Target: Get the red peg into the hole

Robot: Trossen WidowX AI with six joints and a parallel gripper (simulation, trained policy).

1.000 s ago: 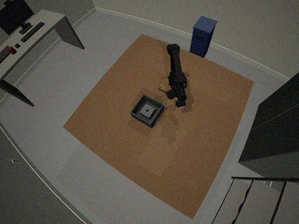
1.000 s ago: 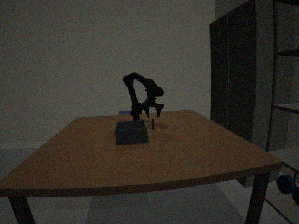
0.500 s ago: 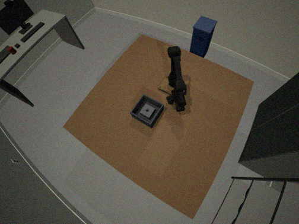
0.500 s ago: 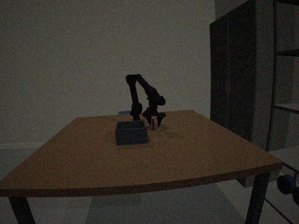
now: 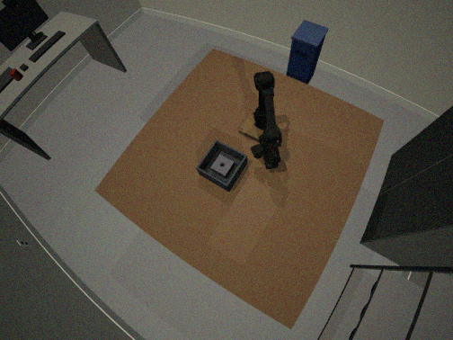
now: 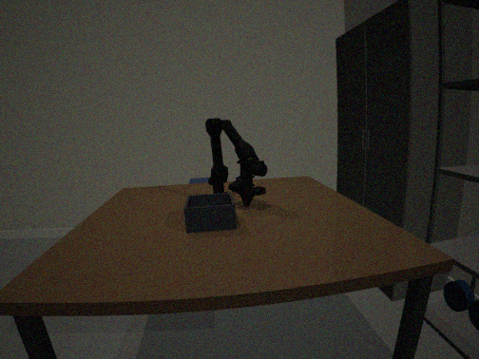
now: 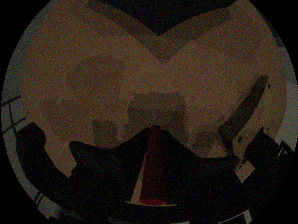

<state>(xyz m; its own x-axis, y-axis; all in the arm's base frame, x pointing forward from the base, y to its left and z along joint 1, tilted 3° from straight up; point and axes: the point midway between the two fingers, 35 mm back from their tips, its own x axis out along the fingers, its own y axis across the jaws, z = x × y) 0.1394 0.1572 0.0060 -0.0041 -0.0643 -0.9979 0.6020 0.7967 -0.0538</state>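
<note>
the red peg [image 7: 154, 170] stands upright between the closed fingertips of the gripper [image 6: 246, 204] [image 7: 155, 131], gripped, its long axis along them, beside the open box [image 5: 208, 176] [image 6: 210, 219].

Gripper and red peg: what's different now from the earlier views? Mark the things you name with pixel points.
The gripper [image 5: 270, 166] [image 6: 246, 206] [image 7: 155, 131] has come down to the wooden table top [image 5: 180, 135] [image 6: 285, 256] [image 7: 200, 75], and its fingers, spread apart earlier, are now closed around the red peg [image 7: 153, 172], which stood upright beside the open box [image 5: 229, 188] [image 6: 210, 219]. The box and its plate [image 5: 219, 170] look unmoved.
</note>
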